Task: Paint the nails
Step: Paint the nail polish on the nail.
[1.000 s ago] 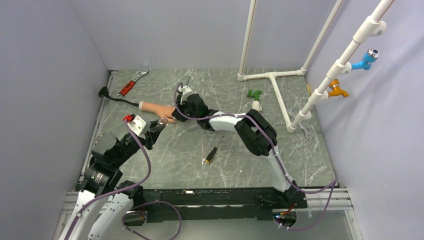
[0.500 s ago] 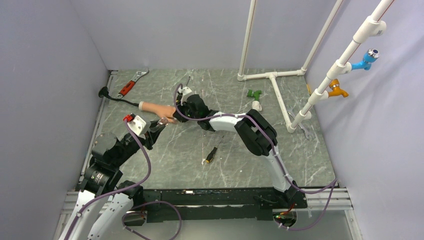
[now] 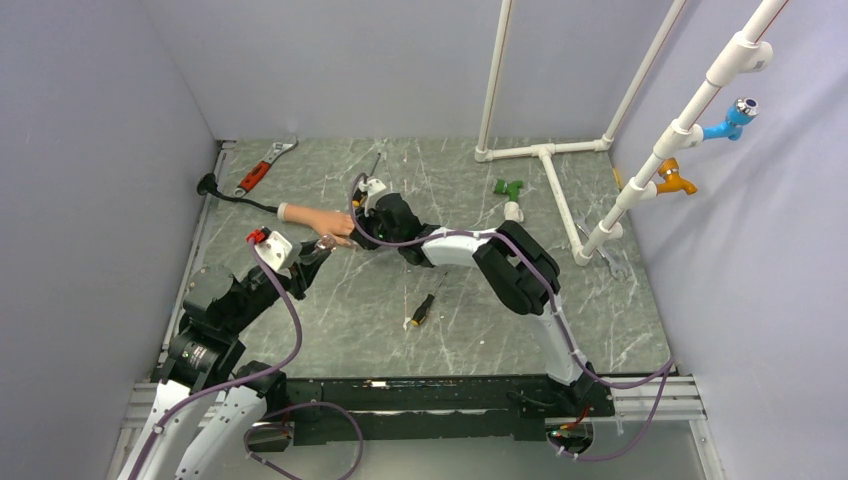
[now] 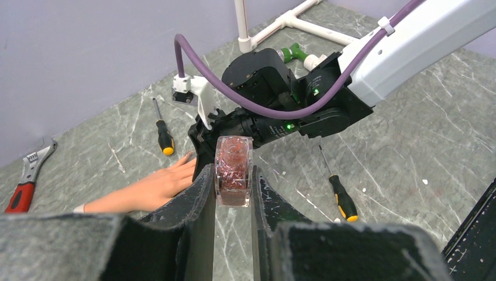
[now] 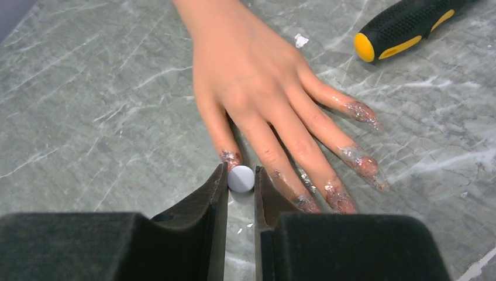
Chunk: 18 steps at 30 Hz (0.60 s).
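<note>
Nails (image 5: 361, 165) glitter beside white cap (image 5: 241, 179) pinched in right tool (image 5: 240, 171).

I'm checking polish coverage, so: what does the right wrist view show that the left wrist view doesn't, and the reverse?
Right wrist only: glittery polish on the nails, and the right gripper shut on a small white round piece beside one fingertip. Left wrist only: the left gripper shut on the polish bottle, the right arm hiding the fingertips, a red-handled wrench. Both: the mannequin hand flat on the marbled table.
</note>
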Each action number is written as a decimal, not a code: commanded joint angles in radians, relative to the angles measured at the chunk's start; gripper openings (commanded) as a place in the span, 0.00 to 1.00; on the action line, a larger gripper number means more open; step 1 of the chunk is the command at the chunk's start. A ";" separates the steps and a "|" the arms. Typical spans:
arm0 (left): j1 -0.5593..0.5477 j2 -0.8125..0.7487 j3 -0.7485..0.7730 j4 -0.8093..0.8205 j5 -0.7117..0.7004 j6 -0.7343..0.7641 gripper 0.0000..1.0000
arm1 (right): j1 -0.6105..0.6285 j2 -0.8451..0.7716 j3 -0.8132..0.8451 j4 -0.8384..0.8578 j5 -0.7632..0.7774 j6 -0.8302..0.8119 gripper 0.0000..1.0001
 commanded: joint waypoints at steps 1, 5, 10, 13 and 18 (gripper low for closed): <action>0.004 0.002 0.021 0.022 -0.013 -0.013 0.00 | 0.013 -0.086 -0.006 0.037 0.017 -0.022 0.00; 0.003 -0.001 0.021 0.021 -0.016 -0.012 0.00 | 0.020 -0.092 0.004 0.035 0.020 -0.029 0.00; 0.003 -0.004 0.022 0.021 -0.017 -0.011 0.00 | 0.024 -0.080 0.035 0.028 0.021 -0.031 0.00; 0.003 -0.005 0.022 0.021 -0.015 -0.011 0.00 | 0.024 -0.059 0.061 0.022 0.019 -0.031 0.00; 0.003 -0.006 0.022 0.020 -0.016 -0.011 0.00 | 0.026 -0.033 0.099 0.013 0.024 -0.040 0.00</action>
